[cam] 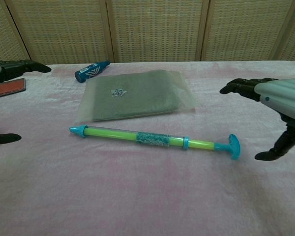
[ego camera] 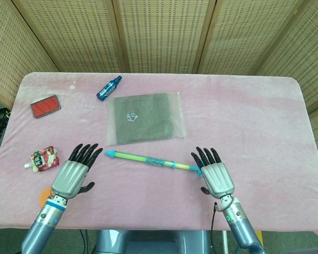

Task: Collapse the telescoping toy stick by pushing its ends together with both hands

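Observation:
The green toy stick (ego camera: 151, 160) (cam: 155, 139) with blue ends lies flat on the pink tablecloth, its pointed tip to the left and its T-shaped cap to the right. My left hand (ego camera: 73, 175) (cam: 10, 69) hovers well left of the tip, fingers spread and holding nothing. Just right of the cap, my right hand (ego camera: 215, 174) (cam: 278, 96) is spread too, clear of the stick.
A grey bag in clear plastic (ego camera: 144, 117) lies just behind the stick. A blue spray bottle (ego camera: 108, 88) and a red case (ego camera: 45, 106) sit at the back left. A snack pouch (ego camera: 43, 159) and an orange disc (ego camera: 42, 196) lie near my left hand.

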Robot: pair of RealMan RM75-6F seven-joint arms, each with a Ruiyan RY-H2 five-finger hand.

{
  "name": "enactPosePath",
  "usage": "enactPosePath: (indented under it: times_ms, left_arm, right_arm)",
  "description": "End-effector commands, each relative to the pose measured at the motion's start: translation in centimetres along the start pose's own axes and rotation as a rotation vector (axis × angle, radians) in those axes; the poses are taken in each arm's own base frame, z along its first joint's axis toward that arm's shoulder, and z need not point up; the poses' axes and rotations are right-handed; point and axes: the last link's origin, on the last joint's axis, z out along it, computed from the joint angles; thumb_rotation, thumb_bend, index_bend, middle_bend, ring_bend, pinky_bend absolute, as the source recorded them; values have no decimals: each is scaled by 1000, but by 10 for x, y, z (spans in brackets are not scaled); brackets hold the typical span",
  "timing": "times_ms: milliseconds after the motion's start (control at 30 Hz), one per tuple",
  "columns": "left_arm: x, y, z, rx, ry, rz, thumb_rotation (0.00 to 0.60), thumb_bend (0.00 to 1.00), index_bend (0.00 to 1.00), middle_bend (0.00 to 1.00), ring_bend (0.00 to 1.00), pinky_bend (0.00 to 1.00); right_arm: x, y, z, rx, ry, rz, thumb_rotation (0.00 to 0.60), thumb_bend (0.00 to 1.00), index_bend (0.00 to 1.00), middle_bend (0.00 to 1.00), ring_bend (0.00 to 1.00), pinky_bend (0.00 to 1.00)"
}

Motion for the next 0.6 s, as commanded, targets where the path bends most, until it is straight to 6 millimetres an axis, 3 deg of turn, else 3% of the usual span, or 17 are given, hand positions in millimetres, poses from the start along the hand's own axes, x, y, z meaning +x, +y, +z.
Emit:
enactPosePath:
  times_ms: [33, 367, 600]
  left_arm:
    - [-14, -37, -47, 32, 63, 11, 600, 213, 0, 0, 0, 0]
    - [-15, -55, -78, 63, 112, 9, 600, 201, 0, 0, 0, 0]
    - [-13, -61, -84, 75, 122, 55, 600, 199, 0, 0, 0, 0]
  right_arm:
    - [-15, 40, -49, 23, 54, 45, 600, 163, 48, 0, 0, 52]
    - [-21, 64, -80, 69, 107, 71, 600, 163, 24, 0, 0, 0]
    - [-24, 74, -90, 67, 133, 26, 600, 163, 16, 0, 0, 0]
